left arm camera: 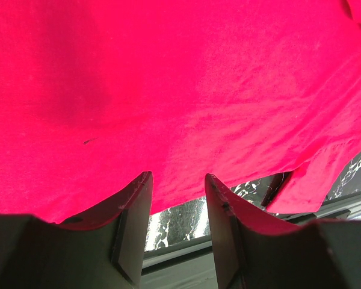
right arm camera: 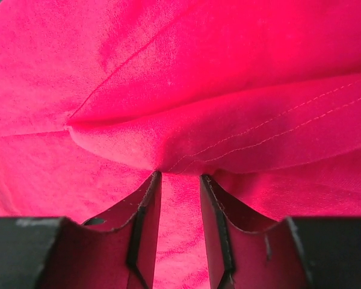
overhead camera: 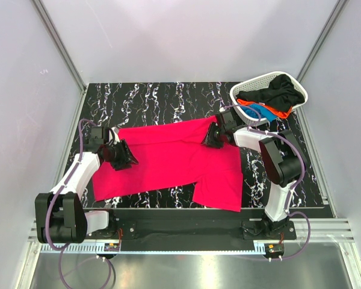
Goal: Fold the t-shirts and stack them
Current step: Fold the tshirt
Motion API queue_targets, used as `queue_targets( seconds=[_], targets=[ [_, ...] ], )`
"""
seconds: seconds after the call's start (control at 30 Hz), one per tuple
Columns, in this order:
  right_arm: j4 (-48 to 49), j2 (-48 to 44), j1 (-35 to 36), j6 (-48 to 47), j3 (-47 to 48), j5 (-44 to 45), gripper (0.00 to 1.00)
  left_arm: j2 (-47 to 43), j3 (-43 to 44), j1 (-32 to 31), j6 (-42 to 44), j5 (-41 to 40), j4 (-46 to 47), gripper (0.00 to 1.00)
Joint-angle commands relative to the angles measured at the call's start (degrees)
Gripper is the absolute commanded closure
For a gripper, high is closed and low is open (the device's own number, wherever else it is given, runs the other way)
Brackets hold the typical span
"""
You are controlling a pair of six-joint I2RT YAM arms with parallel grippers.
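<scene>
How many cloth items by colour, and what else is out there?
Pinkish-red t-shirt: 1, spread on the table
Black garment: 1, bunched in the basket
Orange garment: 1, in the basket
Blue garment: 1, in the basket
White basket: 1
Total: 5

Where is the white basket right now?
In the top view, the basket sits at the far right corner of the table, just beyond the right pincer, with a black shirt heaped in it.
</scene>
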Motion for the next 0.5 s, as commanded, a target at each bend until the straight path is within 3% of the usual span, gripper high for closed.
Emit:
queue_targets(
  seconds=[0.0, 0.17, 0.3, 0.47],
  targets=[
    [2.02, 0.61, -0.85, -0.62, -0.1, 0.93, 0.6, 0.05, 0.94, 0.17, 1.06, 1.4, 1.34, 0.55],
    [2.2, 1.13, -1.29, -0.8, 1.04, 0.32, 0.55, 0.67, 1.64, 0.17, 1.06, 1.32, 1.34, 0.55],
    [2.46, 2.01, -1.47, -0.8, 1.93, -0.74, 0.57, 1.37, 2.17, 0.25, 1.06, 1.32, 1.42, 0.55],
    [3.08, 1.84, -1.47, -0.8, 2.89, -1.35, 0.69, 2.07, 2.61, 0.08, 1.24, 1.32, 1.25, 0.55]
  ],
)
